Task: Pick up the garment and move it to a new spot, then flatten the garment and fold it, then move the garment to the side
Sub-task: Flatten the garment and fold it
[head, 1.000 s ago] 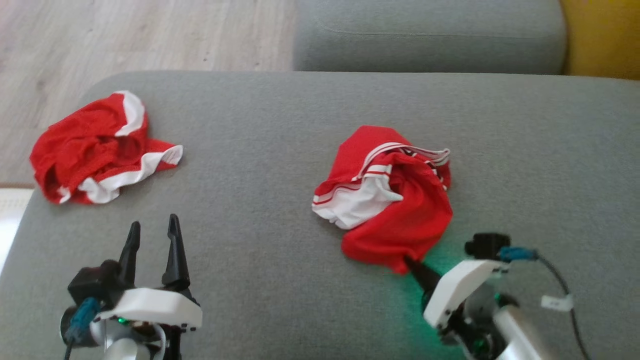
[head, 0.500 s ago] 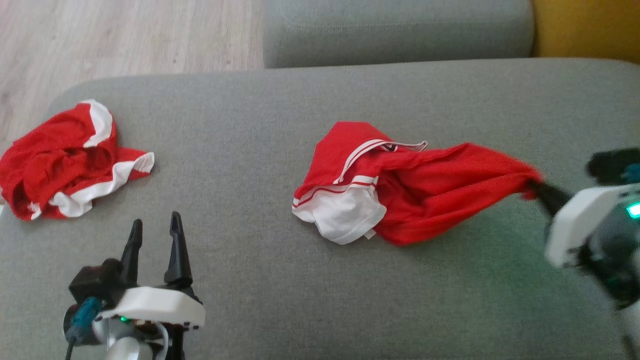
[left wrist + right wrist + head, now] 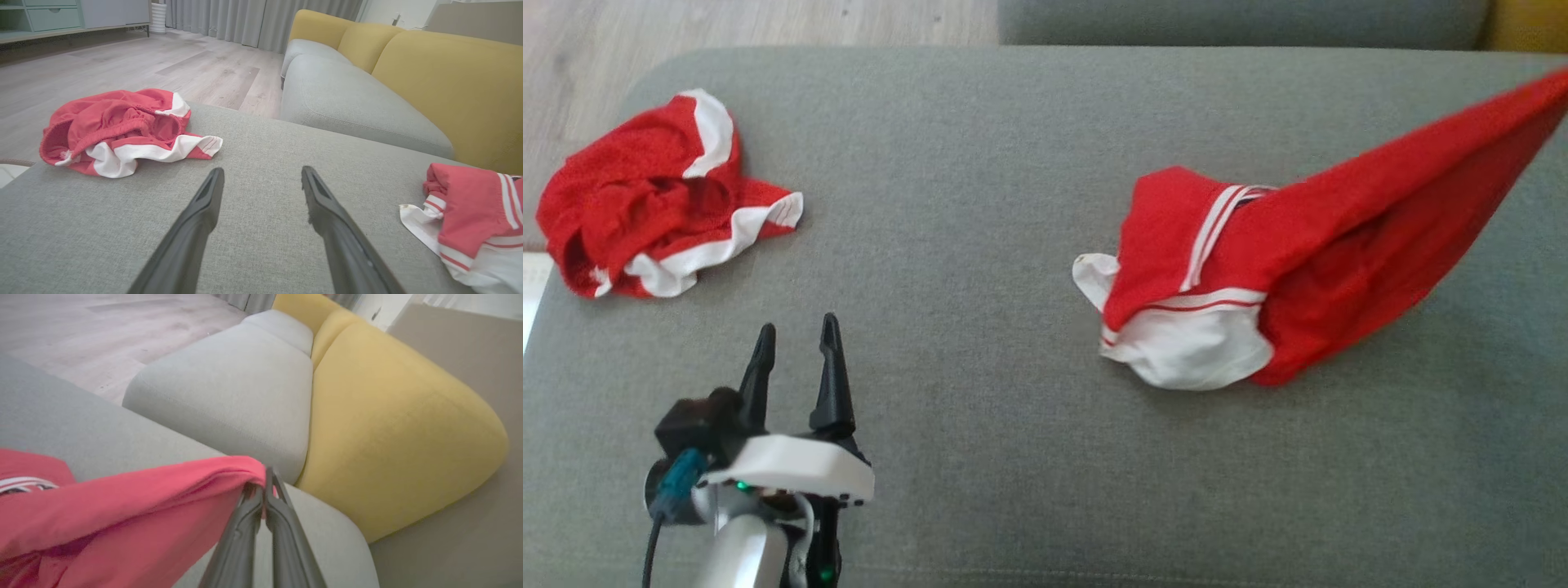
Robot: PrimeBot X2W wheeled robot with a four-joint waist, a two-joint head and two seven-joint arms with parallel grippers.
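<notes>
A red garment with white trim and stripes (image 3: 1258, 278) lies on the grey sofa seat (image 3: 980, 204) at the right, one end stretched up toward the upper right corner of the head view. My right gripper (image 3: 263, 486) is shut on that red end (image 3: 163, 498), its fingers pressed together around the fabric. The garment's white-striped part (image 3: 478, 228) rests on the cushion at the right of the left wrist view. My left gripper (image 3: 795, 347) stands open above the cushion at the lower left, holding nothing, fingers (image 3: 204, 204) spread apart.
A second crumpled red and white garment (image 3: 654, 204) lies at the seat's far left corner, near its edge and the wooden floor (image 3: 122, 61). Another grey cushion (image 3: 237, 388) and yellow backrests (image 3: 392, 428) stand beyond the seat.
My right gripper has pulled the garment's red end rightward and up, stretching it out and dragging the bundle right. The head camera has also shifted. The left gripper has stayed open in place.
</notes>
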